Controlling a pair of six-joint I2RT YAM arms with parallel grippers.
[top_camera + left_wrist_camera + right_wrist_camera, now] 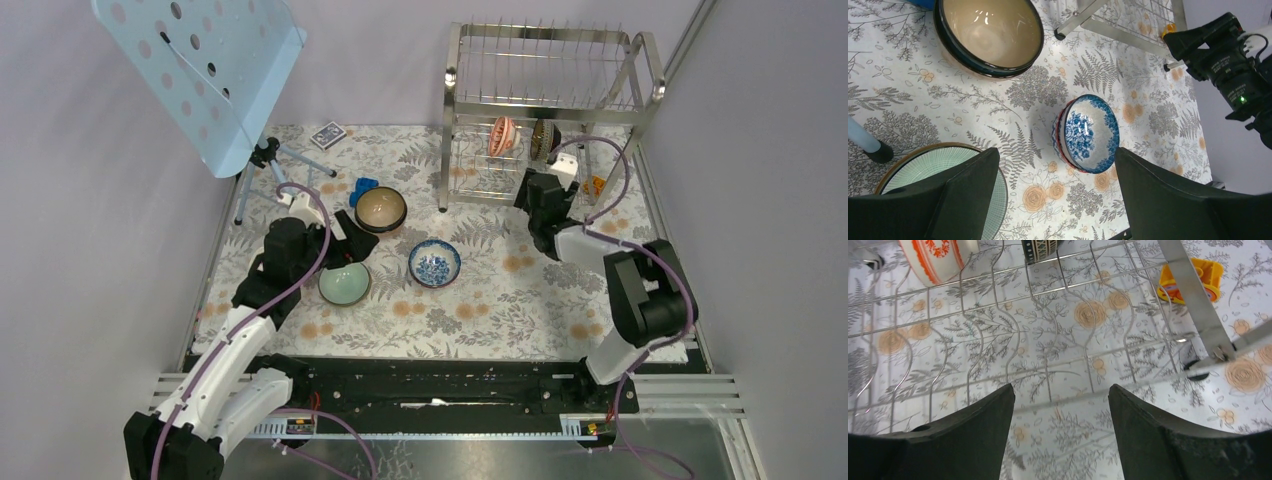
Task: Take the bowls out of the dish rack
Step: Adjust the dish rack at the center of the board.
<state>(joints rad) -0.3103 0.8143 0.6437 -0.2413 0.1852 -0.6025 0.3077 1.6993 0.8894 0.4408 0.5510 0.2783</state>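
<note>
**A:** A floral cloth (500,310) covers the table, with plain grey walls around it. Where are the bowls?

**B:** Two stand on edge at the back of the dish rack (548,100), on its lower tier. One is an orange-red patterned bowl (935,257), and just beside it is a dark patterned bowl (1040,250). More sit on the cloth left of the rack: a brown bowl with tan inside (381,209) and a blue-and-white bowl (435,263), each stacked on another bowl, and a pale green bowl (344,283).

**A:** And the claws?

**B:** The right gripper (1060,395) is at the rack's front, facing across the lower wires, its jaws apart and empty. The left gripper (1055,152) hovers well left of the rack over the unloaded bowls, spread wide and holding nothing.

**A:** What could go wrong?

**B:** Reaching in, a finger might snag a wire. On the lift, the bowl might hit the upper tier. A glazed rim could slip from the pinch, or the neighbouring bowl could tip, since the two stand so close.
</note>
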